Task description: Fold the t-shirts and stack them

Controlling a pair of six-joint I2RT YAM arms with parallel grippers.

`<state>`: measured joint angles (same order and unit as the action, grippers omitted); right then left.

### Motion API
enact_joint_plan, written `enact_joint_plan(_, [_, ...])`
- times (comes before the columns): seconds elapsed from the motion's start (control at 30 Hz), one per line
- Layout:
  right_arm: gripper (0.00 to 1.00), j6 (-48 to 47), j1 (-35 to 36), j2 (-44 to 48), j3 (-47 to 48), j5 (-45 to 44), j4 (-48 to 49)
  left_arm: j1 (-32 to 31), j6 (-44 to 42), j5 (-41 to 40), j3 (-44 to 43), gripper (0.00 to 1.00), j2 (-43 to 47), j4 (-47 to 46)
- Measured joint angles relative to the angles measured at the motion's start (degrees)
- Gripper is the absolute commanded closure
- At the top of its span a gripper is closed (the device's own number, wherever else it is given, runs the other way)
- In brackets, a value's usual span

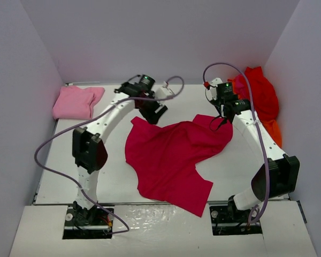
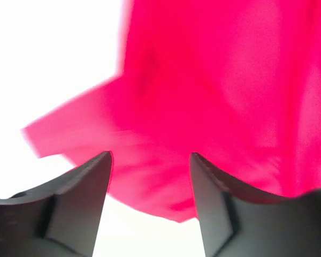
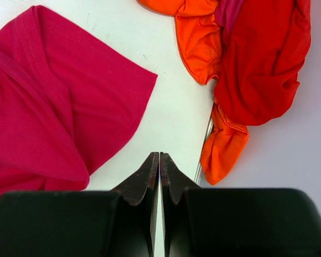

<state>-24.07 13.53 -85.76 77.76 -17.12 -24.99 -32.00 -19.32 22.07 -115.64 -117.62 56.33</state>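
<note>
A crimson-magenta t-shirt lies spread and rumpled in the middle of the table. My left gripper hovers over its far left corner. In the left wrist view the gripper is open; the blurred crimson cloth lies beyond the fingertips, not between them. My right gripper is at the shirt's far right sleeve. In the right wrist view this gripper is shut on nothing, over bare table. A folded light pink t-shirt sits far left. Red and orange t-shirts are heaped far right.
White walls close in the table on the left, back and right. The red shirt and orange shirt bunch against the right wall, just right of my right gripper. Purple cables loop over both arms.
</note>
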Motion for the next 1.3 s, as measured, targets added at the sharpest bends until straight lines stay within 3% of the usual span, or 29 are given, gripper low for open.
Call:
enact_joint_plan(0.13, [0.97, 0.1, 0.0, 0.2, -1.2, 0.1, 0.6, 9.1, -3.1, -3.3, -4.8, 0.42, 2.8, -3.7])
enact_joint_plan(0.27, [0.97, 0.1, 0.0, 0.2, -2.3, 0.1, 0.7, 14.7, -10.5, -3.9, -2.2, 0.42, 3.0, -3.7])
enact_joint_plan(0.47, [0.97, 0.1, 0.0, 0.3, -2.4, 0.1, 0.9, 13.2, -22.0, -7.8, 13.3, 0.42, 3.3, -6.4])
enact_joint_plan(0.67, [0.97, 0.1, 0.0, 0.3, -2.4, 0.1, 1.2, 11.4, -30.4, -10.8, 23.1, 0.43, 3.6, -11.1])
enact_joint_plan(1.3, [0.98, 0.1, 0.0, -4.0, -3.3, -0.5, 1.6, 11.4, -46.5, -17.2, 28.4, 0.44, 2.1, -28.9])
